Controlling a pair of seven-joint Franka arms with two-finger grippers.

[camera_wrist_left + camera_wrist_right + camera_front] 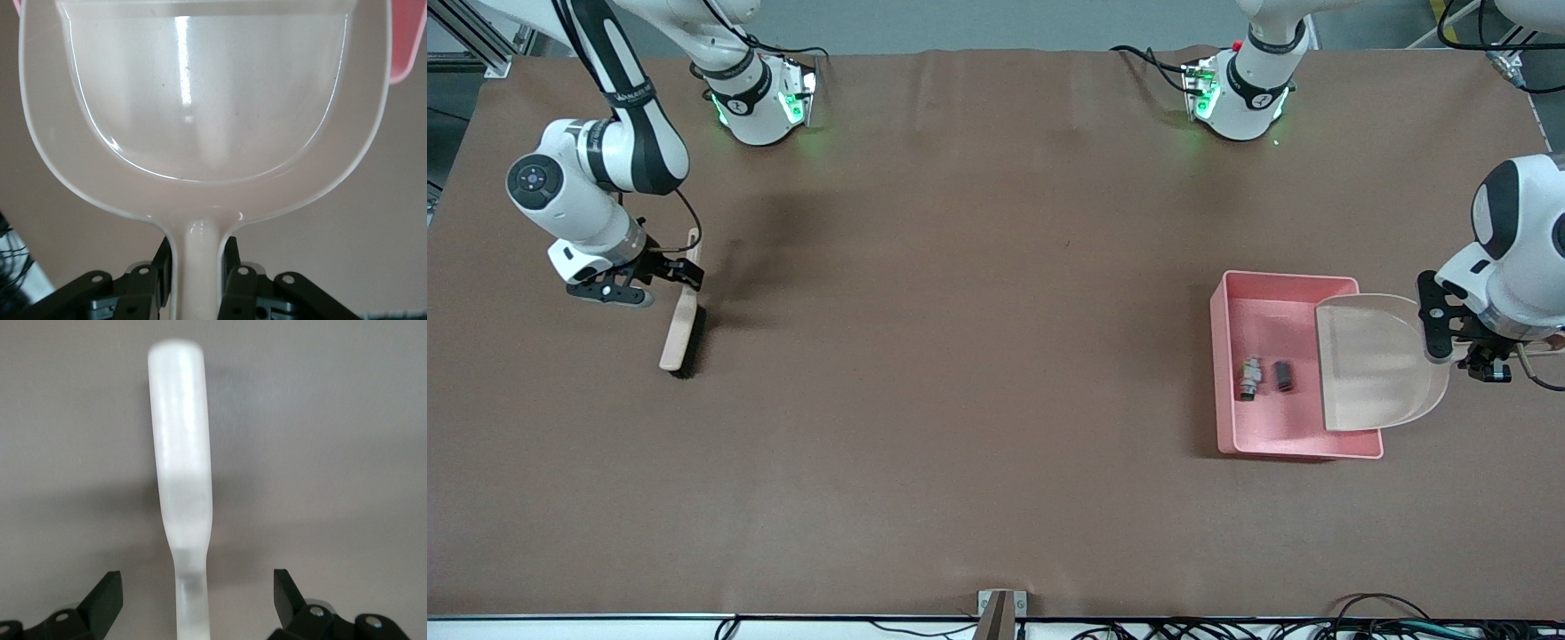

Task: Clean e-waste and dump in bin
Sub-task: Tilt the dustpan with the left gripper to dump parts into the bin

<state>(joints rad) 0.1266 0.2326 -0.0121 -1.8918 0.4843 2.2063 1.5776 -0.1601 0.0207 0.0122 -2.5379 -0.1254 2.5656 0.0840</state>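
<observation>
Fingers of the left gripper (pixel 197 283) clamp the beige plastic dustpan (pixel 1371 360), its mouth over the shallow pink plastic bin (pixel 1263 440) holding both e-waste parts (pixel 1264 376); right gripper (pixel 680 267) fingers stand apart around the brush (pixel 680 324).

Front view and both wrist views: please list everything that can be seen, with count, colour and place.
bin: one, pink, on the table toward the left arm's end.
e-waste: two parts in the bin, one whitish, one dark cylinder, side by side.
dustpan: one, beige, over the bin's rim, handle held by the left end effector.
brush: one, beige handle with dark bristles, lying on the table toward the right arm's end.
table: one, brown cover.
left end effector: shut on the dustpan handle.
right end effector: open, fingers on either side of the brush handle, apart from it.
</observation>
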